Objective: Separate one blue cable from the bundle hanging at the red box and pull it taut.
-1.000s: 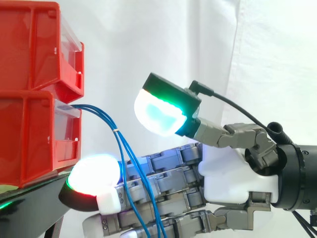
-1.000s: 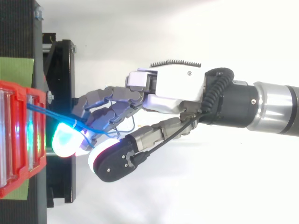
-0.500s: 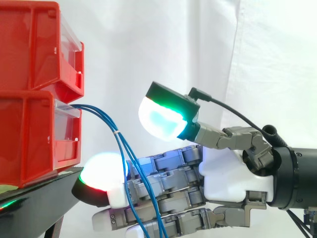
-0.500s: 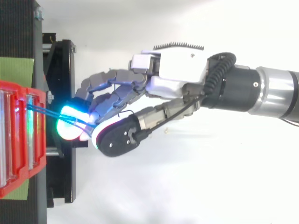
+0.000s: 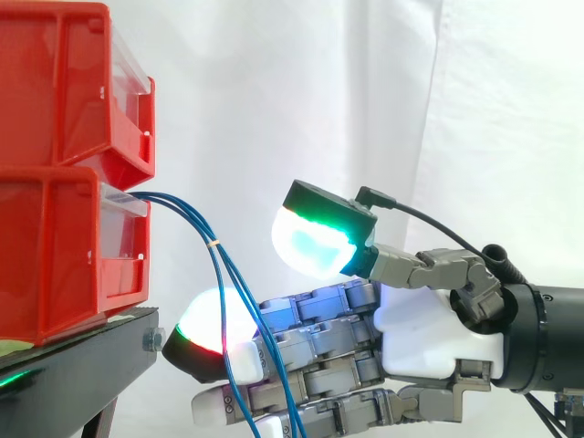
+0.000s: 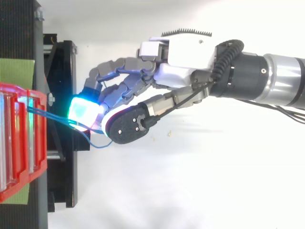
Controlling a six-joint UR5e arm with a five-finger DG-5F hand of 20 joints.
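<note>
Hand [image 5: 429, 328] drawn back from red box [image 5: 55, 246] (slightly lower too), blue cables [image 5: 216, 245] across it, grip unclear.

So the blue cables [image 5: 196, 219] pop out of the top front corner of the lower red bin [image 5: 55, 255], get cinched by a tiny white tie [image 5: 216, 242] just out from its front, then droop below its base, crossing in front of the hand [image 5: 424, 328]. The hand points level at that bin, fingers [image 5: 315, 351] stretched, with the leading pad glowing white-red just off the bin's bottom front corner and the cyan-green thumb [image 5: 315, 248] lifted clear above. Another red bin [image 5: 64, 82] sits on top of it, and a black stand [image 5: 82, 360] sits underneath.
</note>
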